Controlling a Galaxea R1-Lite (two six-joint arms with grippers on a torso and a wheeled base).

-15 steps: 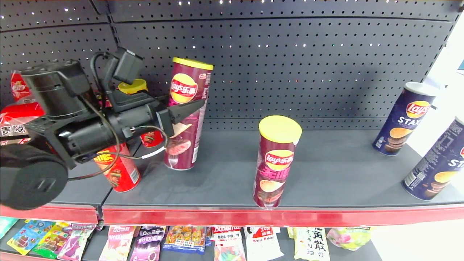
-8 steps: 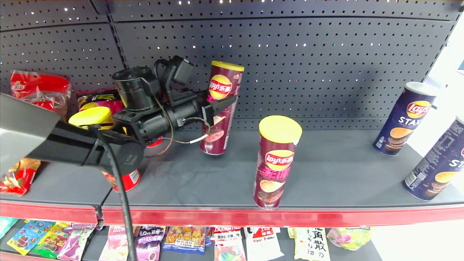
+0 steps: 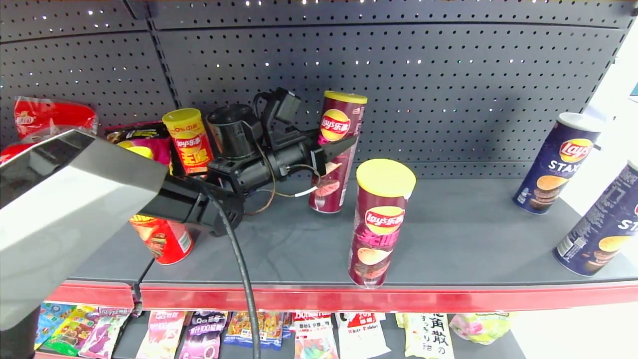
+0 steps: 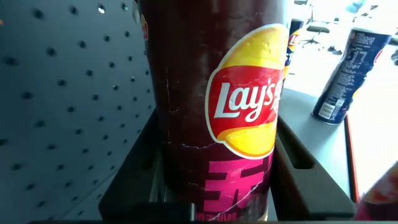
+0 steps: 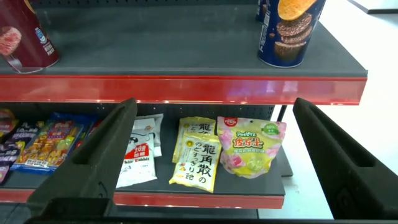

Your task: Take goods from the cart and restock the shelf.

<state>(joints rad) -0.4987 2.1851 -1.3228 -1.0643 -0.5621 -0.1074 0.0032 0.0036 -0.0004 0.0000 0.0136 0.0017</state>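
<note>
Fingers of the left gripper [image 3: 344,149] clamp a maroon chip can [image 3: 335,124] at mid-height, holding it slightly tilted near the back edge of the shelf [image 3: 448,239], close to the pegboard [image 3: 423,99]. A second maroon can [image 3: 380,224] stands at the front edge, just beside it. 2 red cans [image 3: 162,239] crowd the left end and 2 blue cans [image 3: 556,164] the right end. The right gripper [image 5: 214,106] is spread wide before the shelf's front edge, above snack bags [image 5: 199,152].
</note>
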